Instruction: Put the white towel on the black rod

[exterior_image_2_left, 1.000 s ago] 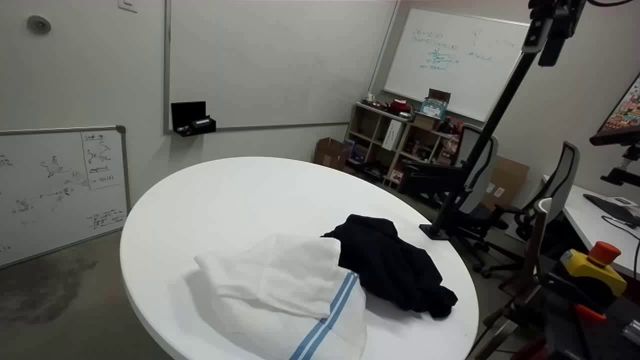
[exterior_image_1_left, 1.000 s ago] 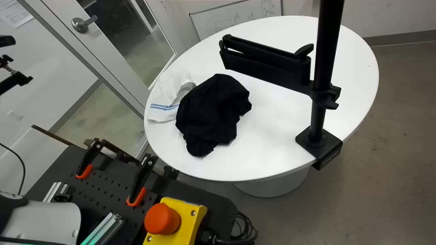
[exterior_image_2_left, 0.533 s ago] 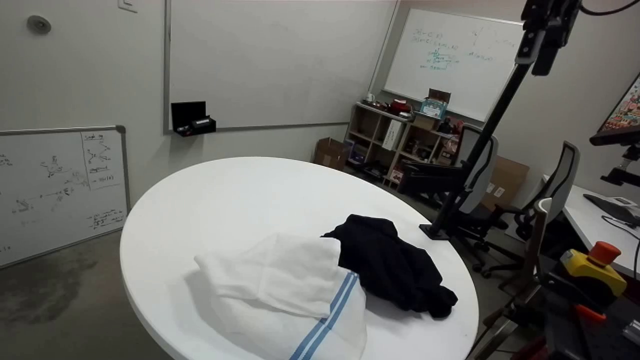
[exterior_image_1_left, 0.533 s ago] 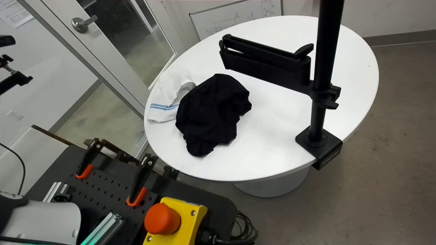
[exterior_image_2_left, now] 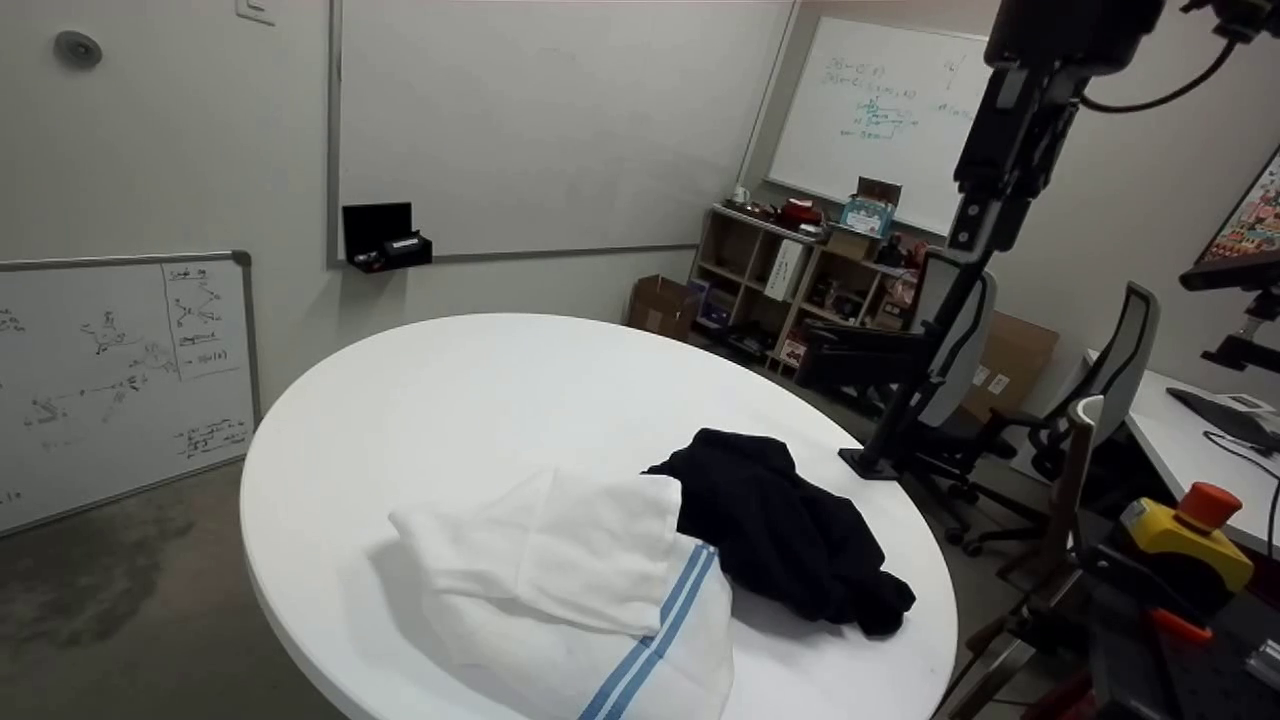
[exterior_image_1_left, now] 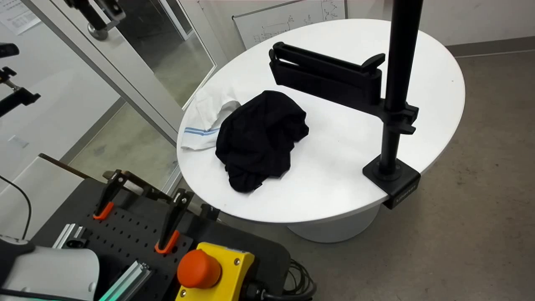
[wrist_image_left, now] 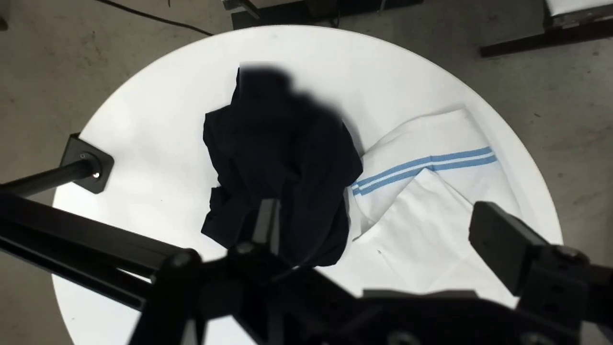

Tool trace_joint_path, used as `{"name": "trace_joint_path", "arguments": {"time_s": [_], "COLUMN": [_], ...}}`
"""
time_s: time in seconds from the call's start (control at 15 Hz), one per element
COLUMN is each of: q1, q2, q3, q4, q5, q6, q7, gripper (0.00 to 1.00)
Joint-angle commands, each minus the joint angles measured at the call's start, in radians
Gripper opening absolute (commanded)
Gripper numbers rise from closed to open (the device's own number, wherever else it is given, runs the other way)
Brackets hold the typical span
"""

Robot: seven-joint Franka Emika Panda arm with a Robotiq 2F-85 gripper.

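The white towel (exterior_image_1_left: 204,110) with blue stripes lies crumpled on the round white table; it also shows in an exterior view (exterior_image_2_left: 560,560) and in the wrist view (wrist_image_left: 431,235). The black rod (exterior_image_1_left: 399,62) stands upright at the table's edge with a side arm (exterior_image_1_left: 326,75); the rod also shows in the wrist view (wrist_image_left: 48,177). My gripper (wrist_image_left: 380,223) is open and empty, its fingers spread above the towel and a dark cloth. It hangs high in an exterior view (exterior_image_2_left: 985,235), in front of the rod's upper part there, and partly shows at the top left (exterior_image_1_left: 108,17).
The dark cloth (exterior_image_1_left: 263,140) lies bunched against the towel and covers part of it. The round table (exterior_image_1_left: 334,184) stands beside the robot's black mount with orange-tipped clamps (exterior_image_1_left: 169,228) and a yellow stop-button box (exterior_image_1_left: 230,271). The side arm (wrist_image_left: 86,235) reaches close to my gripper in the wrist view.
My gripper has come lower and further into view in both exterior views, moving down and left in the one with the shelves. Towel, dark cloth and rod have not moved.
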Motion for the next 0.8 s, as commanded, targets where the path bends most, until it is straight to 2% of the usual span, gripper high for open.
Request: {"name": "trace_joint_path", "arguments": {"time_s": [0.0,0.2,0.33,0.6,0.73], "q1": [0.016,0.016,0.02,0.043,0.061], "q2": [0.098,0.188,0.251,0.38,0.448], "q3": [0.058,0.088,0.086,0.034,0.003], "q4": [-0.032,-0.033,-0.019,0.036,0.073], "q5": [-0.125,-0.283,-0.389,-0.523,-0.538], "q6": [0.143,0.24,0.29,0.353,0.368], "q7": [0.124,0.271,0.385,0.576,0.627], "gripper": [1.0,1.0,1.0,1.0,1.0]}}
